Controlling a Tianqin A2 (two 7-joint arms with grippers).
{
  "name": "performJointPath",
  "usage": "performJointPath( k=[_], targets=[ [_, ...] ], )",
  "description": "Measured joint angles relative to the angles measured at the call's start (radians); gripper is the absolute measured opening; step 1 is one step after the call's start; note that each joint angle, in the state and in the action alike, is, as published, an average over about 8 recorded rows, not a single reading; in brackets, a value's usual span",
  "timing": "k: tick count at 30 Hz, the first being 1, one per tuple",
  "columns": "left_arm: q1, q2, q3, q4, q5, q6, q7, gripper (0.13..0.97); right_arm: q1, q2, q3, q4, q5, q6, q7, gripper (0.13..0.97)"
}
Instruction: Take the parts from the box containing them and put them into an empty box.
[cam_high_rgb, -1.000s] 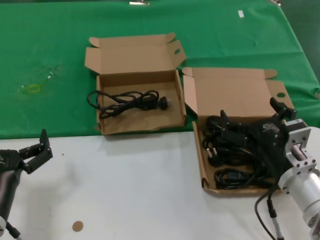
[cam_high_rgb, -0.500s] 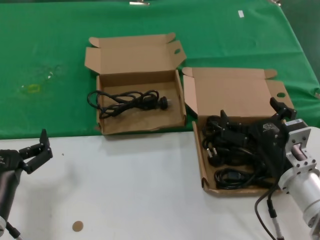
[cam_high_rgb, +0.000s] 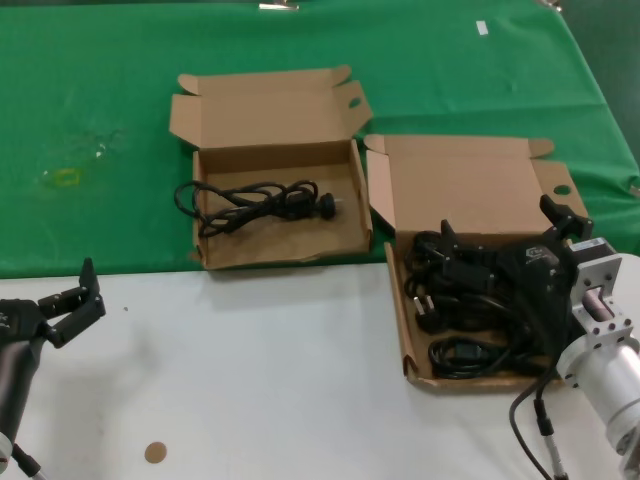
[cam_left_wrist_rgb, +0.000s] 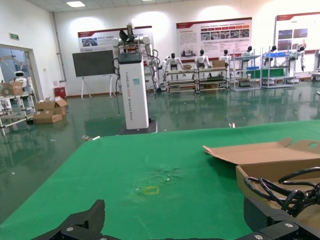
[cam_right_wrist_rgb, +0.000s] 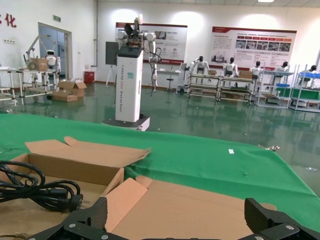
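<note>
Two open cardboard boxes are sitting side by side, the left one on the green cloth (cam_high_rgb: 450, 70), the right one mostly on the white table (cam_high_rgb: 250, 380). The left box (cam_high_rgb: 275, 255), the one with the ragged front edge, is holding one black cord (cam_high_rgb: 250, 203) lying in loose loops on its floor. The right box (cam_high_rgb: 400, 330) is holding a pile of cords (cam_high_rgb: 450, 315), tangled together. The right gripper (cam_high_rgb: 505, 235) is hanging low over this pile with its fingers spread wide apart and nothing between them. The left gripper (cam_high_rgb: 75, 295) is waiting well apart, at the left edge of the table, and its fingers are also standing apart with nothing between them.
</note>
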Motion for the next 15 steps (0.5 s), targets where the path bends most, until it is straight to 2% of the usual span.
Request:
performJointPath(
  k=[15],
  targets=[
    [0.0, 0.0, 0.0, 0.0, 0.0, 0.0, 0.0, 0.966, 0.0, 0.0, 0.0, 0.0, 0.0, 0.0, 0.0, 0.966]
  ],
)
